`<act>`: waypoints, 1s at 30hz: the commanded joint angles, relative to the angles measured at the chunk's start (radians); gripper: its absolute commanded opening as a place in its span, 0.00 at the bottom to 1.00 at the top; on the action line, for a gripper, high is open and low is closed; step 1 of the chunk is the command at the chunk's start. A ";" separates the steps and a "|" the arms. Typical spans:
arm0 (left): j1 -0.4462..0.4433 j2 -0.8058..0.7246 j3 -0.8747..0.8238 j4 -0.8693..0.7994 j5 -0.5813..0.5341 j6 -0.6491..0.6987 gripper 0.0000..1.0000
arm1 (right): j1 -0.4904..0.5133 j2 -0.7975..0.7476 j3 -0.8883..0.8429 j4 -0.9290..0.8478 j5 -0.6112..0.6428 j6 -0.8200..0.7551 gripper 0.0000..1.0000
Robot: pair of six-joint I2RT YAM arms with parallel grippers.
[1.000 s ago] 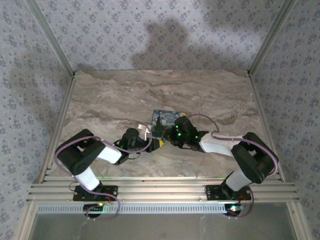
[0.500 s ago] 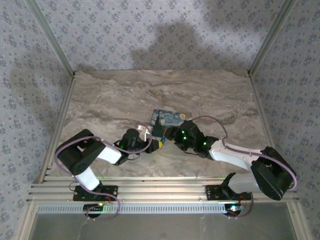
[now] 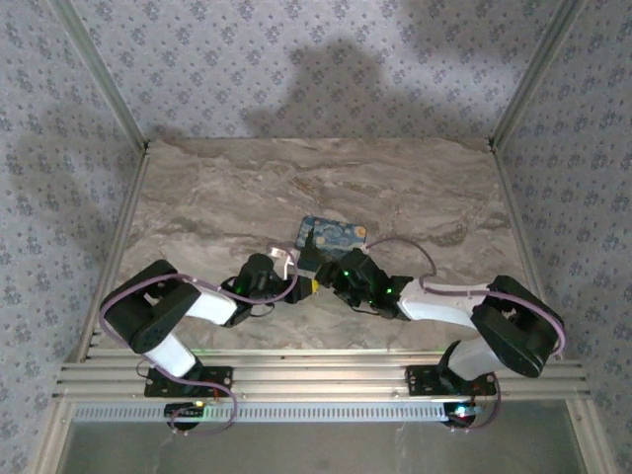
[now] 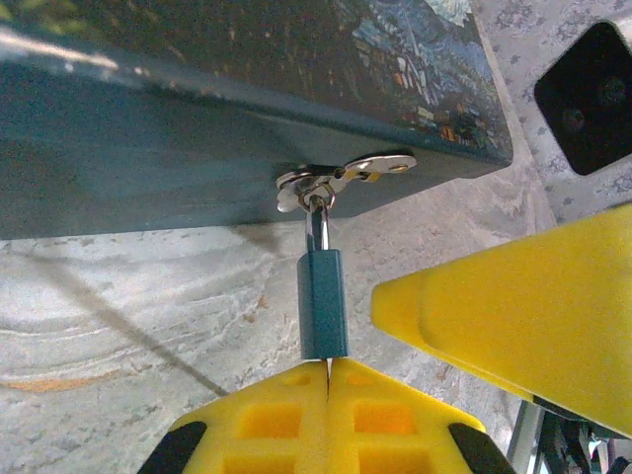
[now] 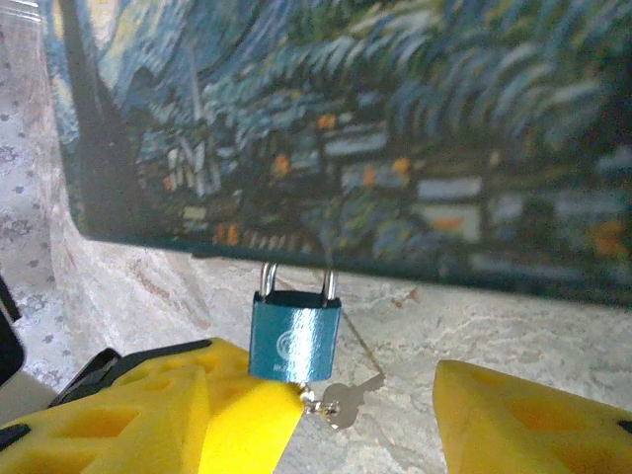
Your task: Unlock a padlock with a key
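Blue padlock [image 5: 295,338] hangs by its shackle from the hasp [image 4: 336,178] on the front of the painted box [image 5: 395,128], low over the marble table [image 3: 217,197]. The left gripper [image 4: 327,370] pinches the key just below the padlock between its yellow fingers. The key [image 5: 343,400] sits at the bottom of the padlock and sticks out sideways. The right gripper [image 5: 367,395] faces it with its fingers spread wide, one on each side of the key and not gripping it. This looks like a fresh approach for a turning grip. Compared with a second ago, the right wrist has drawn slightly back from the box and its elbow has shifted outward. The left arm and the box have not moved.
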 commanded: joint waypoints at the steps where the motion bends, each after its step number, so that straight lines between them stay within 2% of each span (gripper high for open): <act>1: -0.004 -0.025 0.004 -0.012 0.007 0.023 0.00 | 0.004 0.030 0.014 0.041 0.051 0.035 0.61; 12: -0.004 -0.033 0.001 0.000 0.018 0.017 0.00 | 0.004 0.149 0.030 0.180 0.002 0.095 0.54; 19: -0.001 -0.051 -0.003 -0.032 0.041 0.043 0.00 | 0.002 0.183 0.035 0.211 -0.008 0.111 0.31; 30: 0.005 -0.118 0.009 -0.159 0.035 0.094 0.00 | 0.002 0.182 0.046 0.225 -0.013 0.114 0.04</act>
